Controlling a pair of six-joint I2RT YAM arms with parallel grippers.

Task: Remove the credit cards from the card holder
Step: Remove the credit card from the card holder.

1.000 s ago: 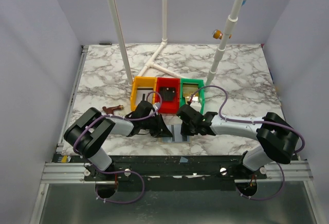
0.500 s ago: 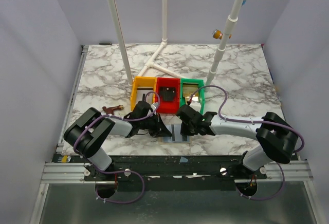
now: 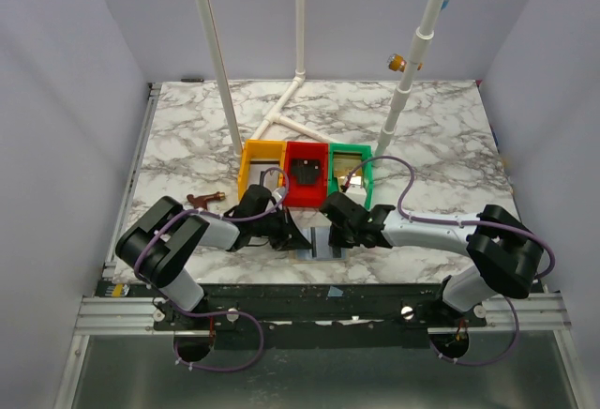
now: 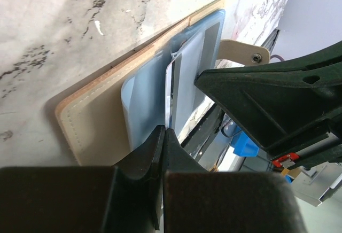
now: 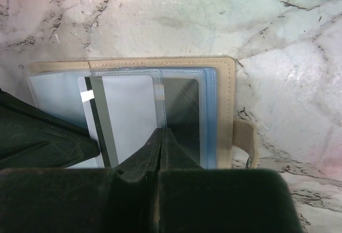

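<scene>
The card holder (image 3: 321, 243) lies open near the table's front edge, with a tan border (image 5: 227, 94) and pale blue clear sleeves (image 4: 141, 99). A white card (image 5: 131, 113) with a dark stripe sits in one sleeve, and a dark shiny card (image 5: 181, 107) sits beside it. My left gripper (image 3: 296, 236) is shut on the white card's edge (image 4: 170, 91) at the holder's left side. My right gripper (image 3: 341, 233) is shut on a sleeve edge of the holder (image 5: 162, 113) between the two cards. A gold-tan card (image 3: 350, 160) lies in the green tray (image 3: 367, 184).
Yellow (image 3: 249, 167), red (image 3: 291, 189) and green trays stand in a row just behind the holder. A chunky black object (image 3: 305, 174) is in the red tray. A small brown item (image 3: 202, 200) lies to the left. White pipes (image 3: 300, 118) stand at the back.
My left wrist has shifted slightly down and left. The holder and my right gripper look unchanged.
</scene>
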